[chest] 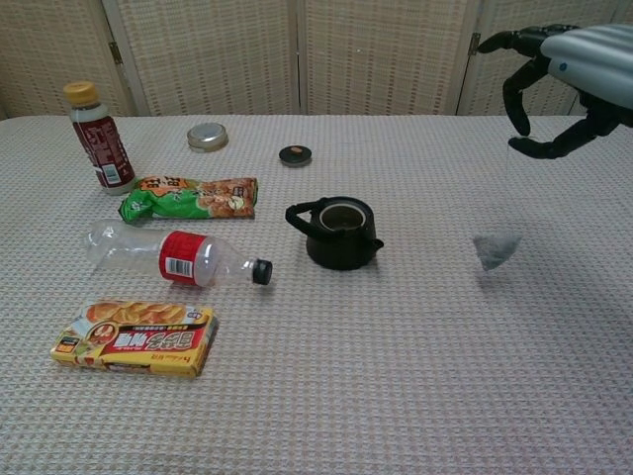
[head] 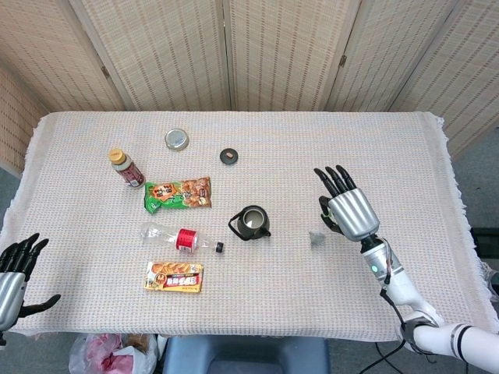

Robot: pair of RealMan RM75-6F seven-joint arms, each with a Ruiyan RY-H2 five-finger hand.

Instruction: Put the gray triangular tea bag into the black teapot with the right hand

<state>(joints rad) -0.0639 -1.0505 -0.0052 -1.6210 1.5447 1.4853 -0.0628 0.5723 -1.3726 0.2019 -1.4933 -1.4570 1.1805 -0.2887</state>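
The black teapot (head: 253,223) (chest: 341,233) stands open-topped at the table's middle, handle to the left. My right hand (head: 347,210) (chest: 564,74) is raised above the table to the teapot's right, fingers curled toward the thumb. A thin string runs down from it to the gray triangular tea bag (head: 316,237) (chest: 495,249). The bag looks blurred as it dangles low over the cloth, right of the teapot. My left hand (head: 12,276) hangs at the table's near left edge with fingers apart, holding nothing; the chest view does not show it.
A small black lid (head: 228,156) and a metal lid (head: 177,139) lie behind the teapot. To its left are a brown bottle (head: 125,167), a green snack bag (head: 178,193), a lying plastic bottle (head: 179,238) and a yellow box (head: 175,276).
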